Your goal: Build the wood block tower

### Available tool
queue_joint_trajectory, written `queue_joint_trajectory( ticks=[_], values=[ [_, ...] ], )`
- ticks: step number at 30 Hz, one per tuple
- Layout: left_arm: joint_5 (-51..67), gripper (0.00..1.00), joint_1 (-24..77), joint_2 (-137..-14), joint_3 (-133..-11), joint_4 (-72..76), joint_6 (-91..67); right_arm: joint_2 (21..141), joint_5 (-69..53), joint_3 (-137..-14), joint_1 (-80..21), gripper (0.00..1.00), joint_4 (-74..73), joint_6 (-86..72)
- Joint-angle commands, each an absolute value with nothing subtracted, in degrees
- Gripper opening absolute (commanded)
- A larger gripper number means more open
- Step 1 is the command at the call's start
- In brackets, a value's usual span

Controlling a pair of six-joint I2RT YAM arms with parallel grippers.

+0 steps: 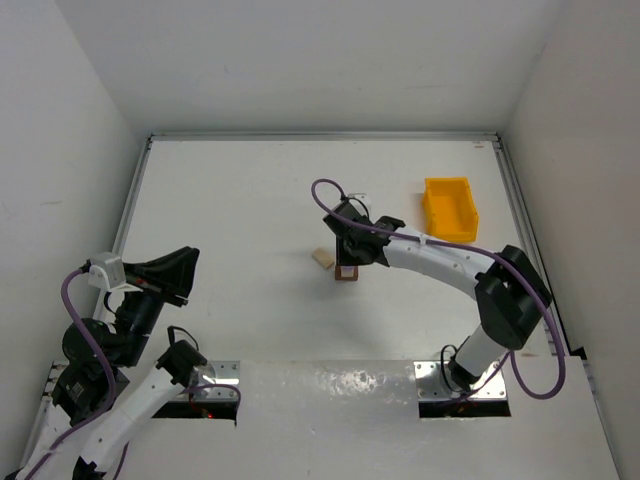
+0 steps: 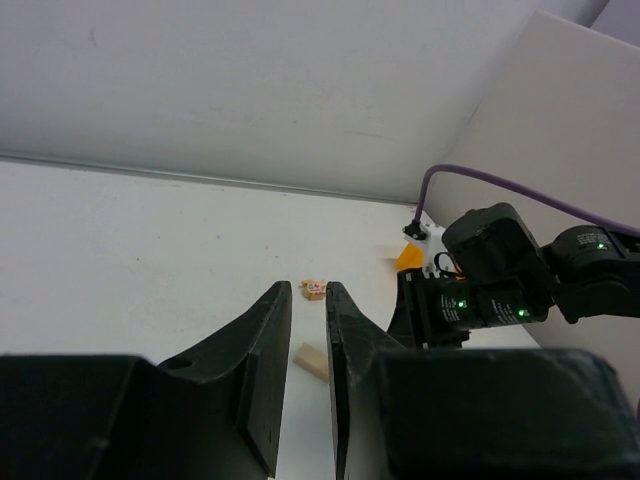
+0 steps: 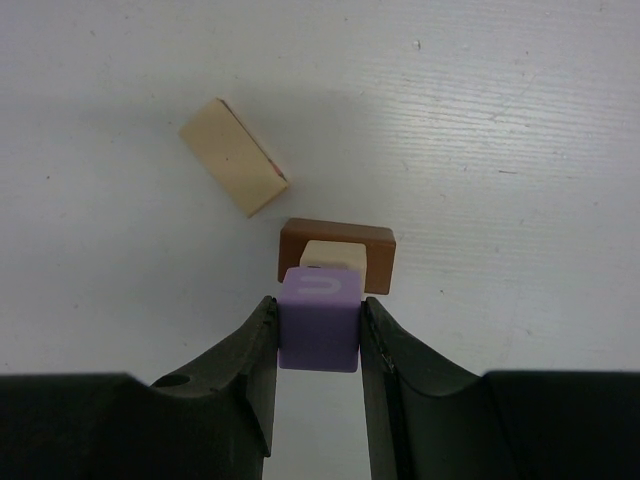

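My right gripper (image 3: 318, 305) is shut on a purple cube (image 3: 318, 325) with a white U mark. It holds the cube just above a light tan cube (image 3: 331, 254), which rests on a dark brown block (image 3: 382, 262). From above, that stack (image 1: 347, 275) sits mid-table under the right gripper (image 1: 350, 250). A loose light tan block (image 3: 234, 155) lies flat to its left (image 1: 321, 259). My left gripper (image 2: 308, 288) hovers high at the near left (image 1: 175, 268), its jaws a narrow gap apart with nothing between them. A small pinkish-tan block (image 2: 315, 290) lies beyond its fingertips.
A yellow plastic bin (image 1: 449, 208) stands at the back right, behind the right arm (image 1: 450, 262). White walls enclose the table on three sides. The right arm's wrist (image 2: 500, 285) fills the right of the left wrist view.
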State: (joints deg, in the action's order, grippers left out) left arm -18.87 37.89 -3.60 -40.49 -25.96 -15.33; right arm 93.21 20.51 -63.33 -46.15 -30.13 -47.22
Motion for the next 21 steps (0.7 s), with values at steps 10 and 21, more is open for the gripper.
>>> queue_joint_trajectory(
  ticks=[10,21],
  values=[
    [-19.1,0.18,38.4,-4.5,-40.6,-25.1,-15.6,94.0,20.2,-66.3,-45.4,0.30,-29.8,-46.5],
    [-19.1,0.18,38.4,-4.5,-40.6,-25.1,-15.6,94.0,20.1,-65.5,-45.2,0.31,-29.7,-46.8]
  ],
)
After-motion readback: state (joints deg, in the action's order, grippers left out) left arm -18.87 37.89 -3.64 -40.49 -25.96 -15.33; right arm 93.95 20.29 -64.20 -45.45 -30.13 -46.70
